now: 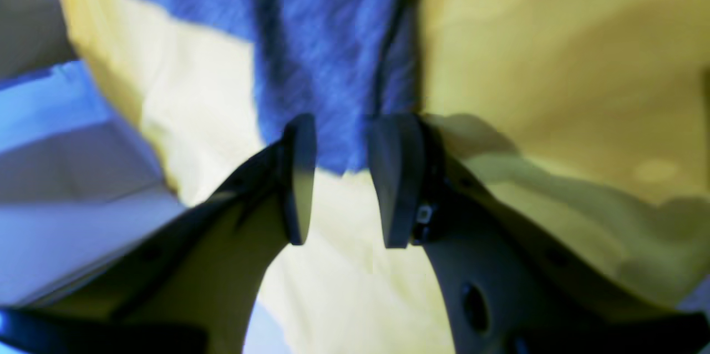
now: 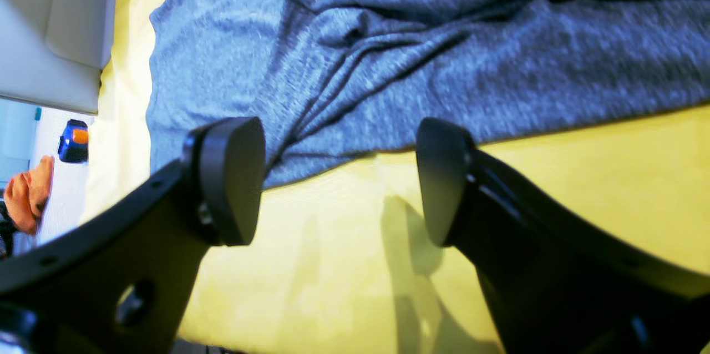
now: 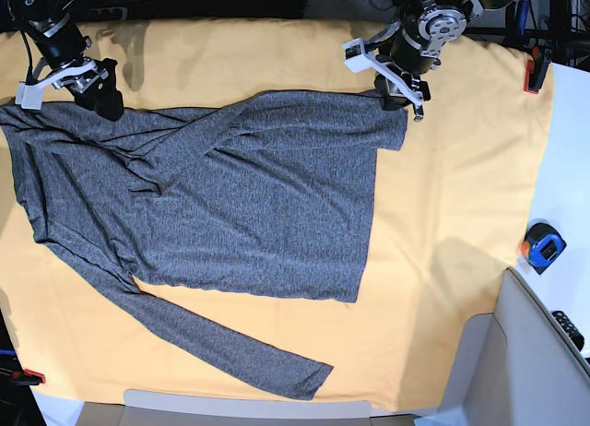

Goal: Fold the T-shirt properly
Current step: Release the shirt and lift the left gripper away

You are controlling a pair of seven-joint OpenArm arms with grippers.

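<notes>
The dark grey T-shirt (image 3: 249, 195) lies spread sideways on the yellow-orange cloth, one long sleeve (image 3: 230, 352) trailing toward the front edge. My left gripper (image 3: 398, 92) hovers at the shirt's far right corner. In the left wrist view its jaws (image 1: 344, 137) stand apart, and a strip of the fabric (image 1: 333, 38) ends just beyond the tips, with nothing gripped. My right gripper (image 3: 103, 99) is at the shirt's far left edge. In the right wrist view it (image 2: 335, 143) is wide open over the cloth beside the wrinkled shirt edge (image 2: 355, 65).
A blue and orange tape measure (image 3: 541, 246) sits on the white surface to the right. A red clamp (image 3: 533, 76) holds the cloth at the right edge. A grey bin (image 3: 525, 352) stands at the front right corner. A pale box (image 2: 72, 10) lies past the cloth's edge.
</notes>
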